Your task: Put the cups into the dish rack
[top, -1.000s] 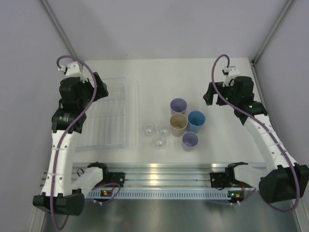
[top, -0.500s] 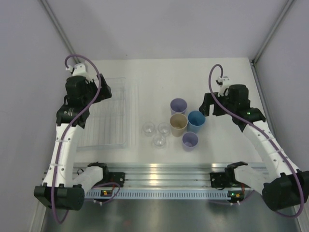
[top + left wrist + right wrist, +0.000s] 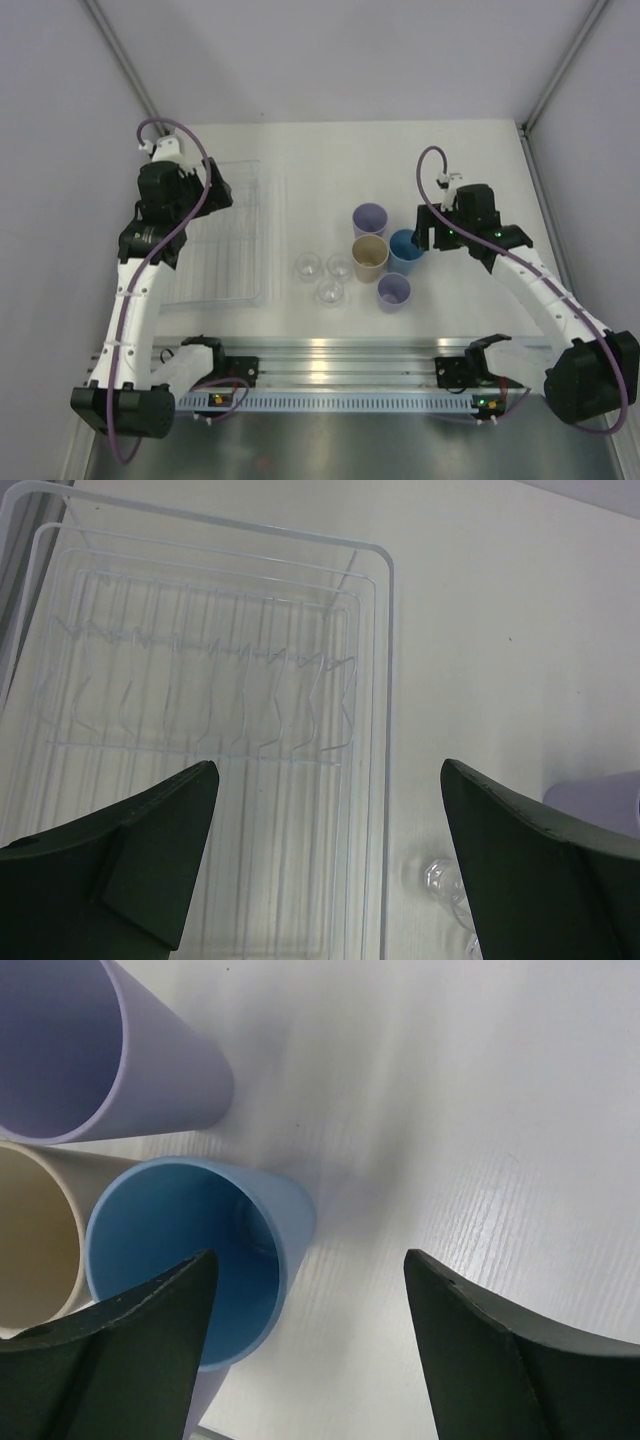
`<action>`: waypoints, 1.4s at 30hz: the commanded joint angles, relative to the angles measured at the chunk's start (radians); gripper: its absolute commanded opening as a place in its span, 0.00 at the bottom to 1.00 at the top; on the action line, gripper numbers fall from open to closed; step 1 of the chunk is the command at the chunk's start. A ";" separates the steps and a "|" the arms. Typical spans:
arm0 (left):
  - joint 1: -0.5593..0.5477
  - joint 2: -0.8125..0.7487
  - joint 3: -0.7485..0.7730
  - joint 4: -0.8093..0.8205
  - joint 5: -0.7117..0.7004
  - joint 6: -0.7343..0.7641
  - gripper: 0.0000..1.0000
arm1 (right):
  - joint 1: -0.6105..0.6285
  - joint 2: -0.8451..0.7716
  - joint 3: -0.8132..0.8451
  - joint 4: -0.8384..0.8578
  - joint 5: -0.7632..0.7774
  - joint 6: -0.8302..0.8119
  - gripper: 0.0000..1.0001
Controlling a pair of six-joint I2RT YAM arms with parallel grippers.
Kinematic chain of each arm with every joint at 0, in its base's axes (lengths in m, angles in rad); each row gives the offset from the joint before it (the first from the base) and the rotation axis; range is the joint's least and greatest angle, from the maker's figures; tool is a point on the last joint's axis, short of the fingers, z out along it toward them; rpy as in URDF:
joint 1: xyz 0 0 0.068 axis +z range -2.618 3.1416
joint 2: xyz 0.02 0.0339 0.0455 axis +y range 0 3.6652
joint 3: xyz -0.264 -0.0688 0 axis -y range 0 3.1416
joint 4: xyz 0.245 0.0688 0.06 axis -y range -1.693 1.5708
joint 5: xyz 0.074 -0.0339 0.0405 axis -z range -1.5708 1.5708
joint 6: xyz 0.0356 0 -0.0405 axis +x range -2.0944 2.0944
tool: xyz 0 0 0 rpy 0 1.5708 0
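Right claw [image 3: 305, 1260] hangs open over the blue cup [image 3: 170, 1240], one finger above its mouth, the other outside the rim. Left claw [image 3: 325, 770] is spread wide above the rack [image 3: 200, 660] at the counter's [image 3: 320, 150] left. The cups [image 3: 369, 257] all stand upright on the counter, right of the rack.

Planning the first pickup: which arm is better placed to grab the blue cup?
Right. The right fingers, open, straddle the rim of the blue cup; the left fingers hover over the dish rack.
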 commanded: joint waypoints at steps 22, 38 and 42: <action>0.003 -0.028 -0.032 0.055 -0.014 0.016 0.98 | 0.050 0.077 0.043 0.000 0.160 0.002 0.05; 0.007 -0.027 0.045 0.045 0.012 0.016 0.98 | 0.030 0.139 0.597 -0.242 0.456 -0.176 0.00; 0.010 0.007 0.025 0.181 0.309 -0.085 0.98 | 0.024 0.169 0.743 -0.202 0.290 -0.115 0.00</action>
